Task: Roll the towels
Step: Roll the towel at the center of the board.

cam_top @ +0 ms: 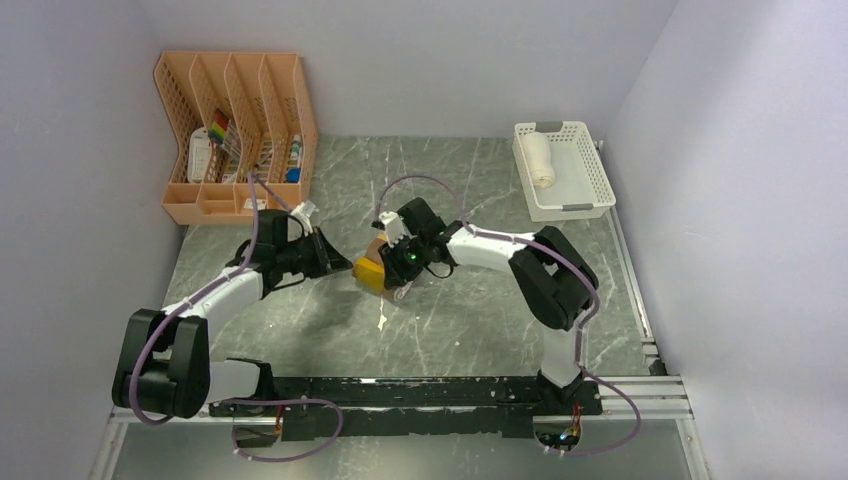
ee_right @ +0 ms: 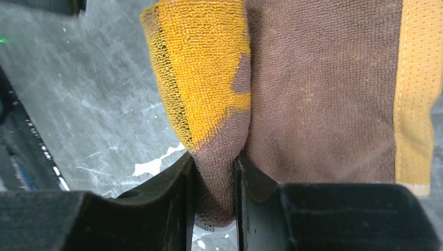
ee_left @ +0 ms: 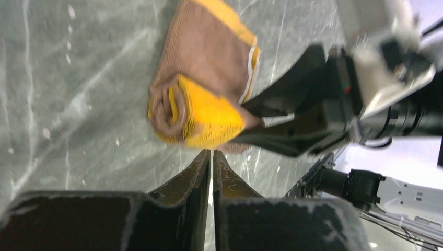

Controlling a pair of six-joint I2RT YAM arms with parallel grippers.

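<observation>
Step in hand: rolling. The brown-and-yellow towel (cam_top: 370,272) lies at table centre, one end wound into a roll and the rest flat. My right gripper (ee_right: 214,172) is pinching the roll's brown edge. My left gripper (ee_left: 211,157), jaws pressed together and empty, sits just beside the roll at its 9 o'clock. A cream towel (cam_top: 541,160) lies rolled in the basket (cam_top: 600,175) at 2 o'clock. Next, I judge, the roll must be turned over the flat part and kept tight.

The towel (ee_right: 313,94) is brown with mustard-yellow bands and cream trim. The tabletop (cam_top: 470,330) is grey-green marble, veined white. The left claw (ee_left: 211,154) and right claw (ee_right: 214,161) are black. The basket (cam_top: 598,180) is white mesh.
</observation>
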